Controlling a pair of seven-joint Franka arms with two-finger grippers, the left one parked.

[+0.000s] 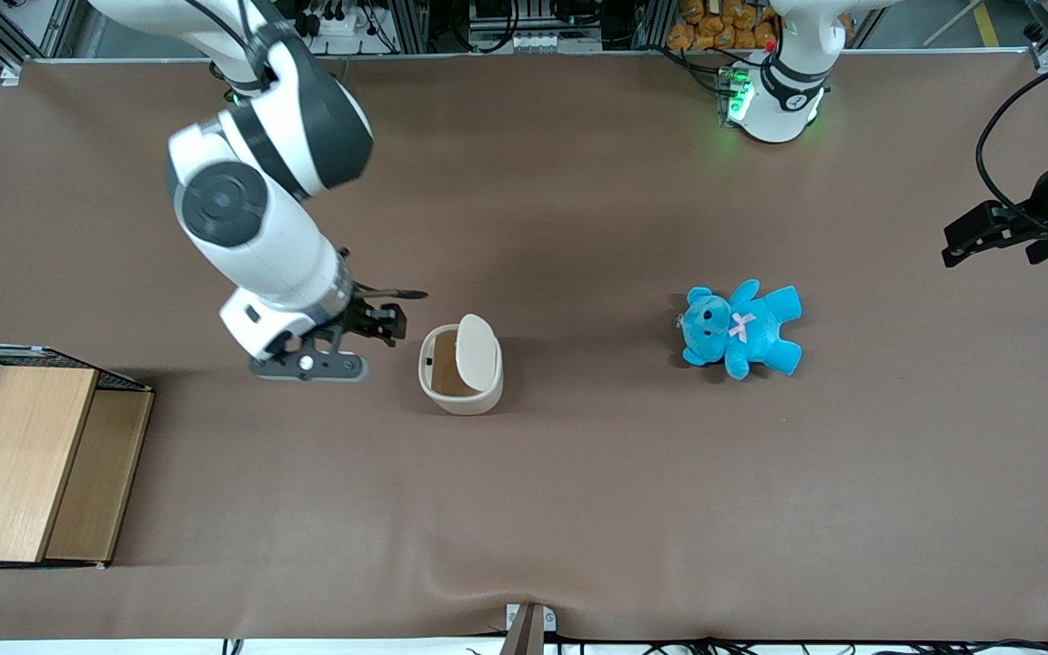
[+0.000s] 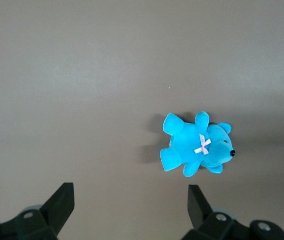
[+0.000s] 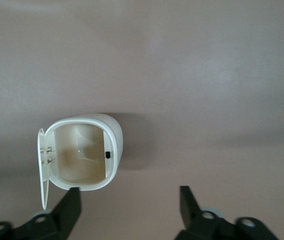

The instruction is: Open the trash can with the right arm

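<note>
- Front view: the trash can (image 1: 461, 370) is seen standing on the brown table (image 1: 579, 509), near the middle, a bit closer to the edge by the camera than the gripper (image 1: 378, 320) is. Its lid (image 1: 477, 351) is flipped up, and the tan inside can be seen. The gripper of the right arm (image 1: 260, 218) is held high above the table, near the can, on the working arm's side, not touching it. It is aimed straight down at the table.
- Front view: the blue teddy (image 1: 742, 329) is set well apart, toward the parked arm's end. A wooden box (image 1: 28, 464) is kept at the table edge on the working arm's end.
- Left wrist view: only the teddy (image 2: 197, 147) on the table is shown.
- Right wrist view: the open can (image 3: 81, 155) is seen from above, lid (image 3: 42, 167) standing up at one side. The gripper (image 3: 129, 205) fingers are spread apart, and nothing is held. The can is judged to be open already.
</note>
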